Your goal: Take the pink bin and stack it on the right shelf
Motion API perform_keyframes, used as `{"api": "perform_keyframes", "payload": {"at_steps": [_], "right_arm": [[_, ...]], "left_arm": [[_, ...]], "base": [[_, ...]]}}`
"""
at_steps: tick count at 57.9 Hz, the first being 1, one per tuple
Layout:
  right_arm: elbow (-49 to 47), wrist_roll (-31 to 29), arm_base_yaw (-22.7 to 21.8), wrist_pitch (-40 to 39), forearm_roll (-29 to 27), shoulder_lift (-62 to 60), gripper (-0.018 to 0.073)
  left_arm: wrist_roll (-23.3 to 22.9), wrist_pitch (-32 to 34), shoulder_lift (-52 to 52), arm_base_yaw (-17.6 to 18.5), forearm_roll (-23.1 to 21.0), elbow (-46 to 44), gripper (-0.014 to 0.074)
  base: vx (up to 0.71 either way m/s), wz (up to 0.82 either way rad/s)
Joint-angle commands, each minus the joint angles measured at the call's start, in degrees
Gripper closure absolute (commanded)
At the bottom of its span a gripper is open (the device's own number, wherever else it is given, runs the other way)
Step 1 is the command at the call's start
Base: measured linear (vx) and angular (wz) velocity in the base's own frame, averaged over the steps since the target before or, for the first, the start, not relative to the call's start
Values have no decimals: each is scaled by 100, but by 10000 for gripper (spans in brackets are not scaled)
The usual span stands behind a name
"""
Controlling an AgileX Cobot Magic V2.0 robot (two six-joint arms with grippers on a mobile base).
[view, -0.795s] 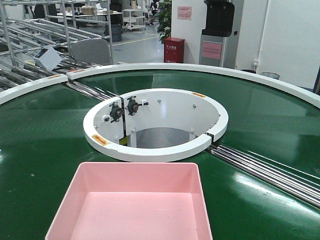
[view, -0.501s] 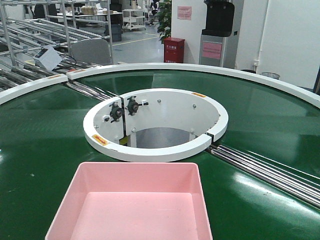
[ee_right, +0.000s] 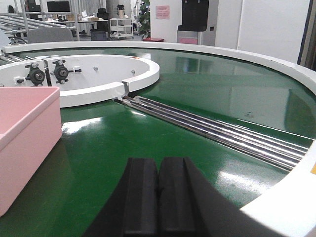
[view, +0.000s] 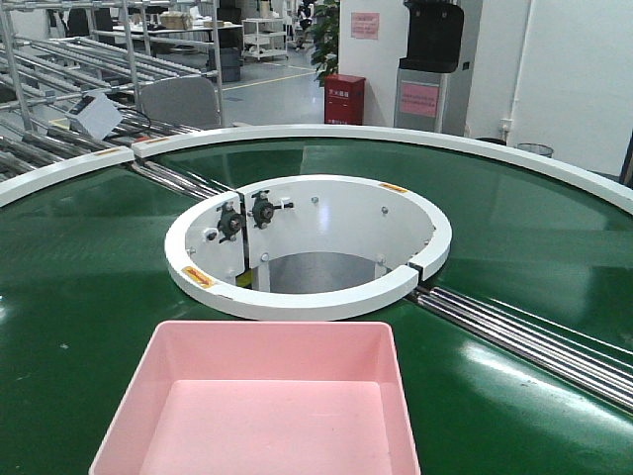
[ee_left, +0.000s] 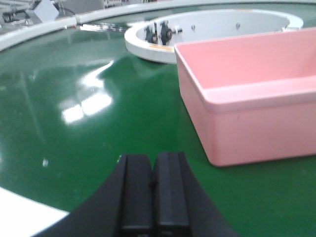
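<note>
Flanking pink bin (view: 259, 411), left claw (ee_left: 153, 170) and right claw (ee_right: 158, 173) stand clear.

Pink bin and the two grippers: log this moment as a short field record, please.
bin: wide pale-pink plastic bin, empty, upright
bin location: on the glossy green conveyor belt, just in front of the white ring hub
left gripper: shut, empty, left of the bin, not touching it
right gripper: shut, empty, right of the bin, not touching it
shelf: in view in the background
task stage: bin not yet grasped
</note>
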State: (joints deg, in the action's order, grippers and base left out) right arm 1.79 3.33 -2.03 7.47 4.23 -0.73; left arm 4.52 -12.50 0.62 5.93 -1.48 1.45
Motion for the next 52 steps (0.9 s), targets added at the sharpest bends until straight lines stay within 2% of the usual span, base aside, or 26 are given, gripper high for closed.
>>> {"api": "perform_keyframes", "payload": {"at_steps": [1,6,12,17,23,26,31,35,39,46,52], "right_arm": [[1,-10,-25,-500,1,-66,571],[1,0,-25,-575,-36,-66,571],[1,0,-25,-692,-15,-66,571],[-37,6,-25,-1347,38,-66,571],[-295,57,-20,-2368,-16,-66,571],[-761,57,-20,-2361,-16,-60,571],[-1942,37,-20,-1662,-2,195,571],[-3047,-45,-20,-1069,81,787,571],[-3731,-149,-20,-780,125,1466,571],[-4344,-144,-20,-747,119,2488,571],[-4395,-125,-20,-747,114,2988,571]], "left_arm": [[0,1038,91,-12,13,96,601],[-5,1696,91,-12,13,96,601],[-5,2157,91,-12,13,96,601],[-28,2855,91,-12,6,91,601],[-207,3284,91,-12,-229,-223,601],[-207,3113,70,-12,-307,-649,601],[-147,2563,-272,-12,-317,-1609,601],[-147,2152,-865,-12,-308,-2501,601],[-147,1879,-1694,-12,-308,-3254,601],[-147,1781,-2933,-12,-308,-4143,601],[-152,1750,-3634,-12,-308,-4411,601]], "base": [[0,0],[0,0],[0,0],[0,0],[0,0],[0,0],[0,0],[0,0],[0,0],[0,0],[0,0]]}}
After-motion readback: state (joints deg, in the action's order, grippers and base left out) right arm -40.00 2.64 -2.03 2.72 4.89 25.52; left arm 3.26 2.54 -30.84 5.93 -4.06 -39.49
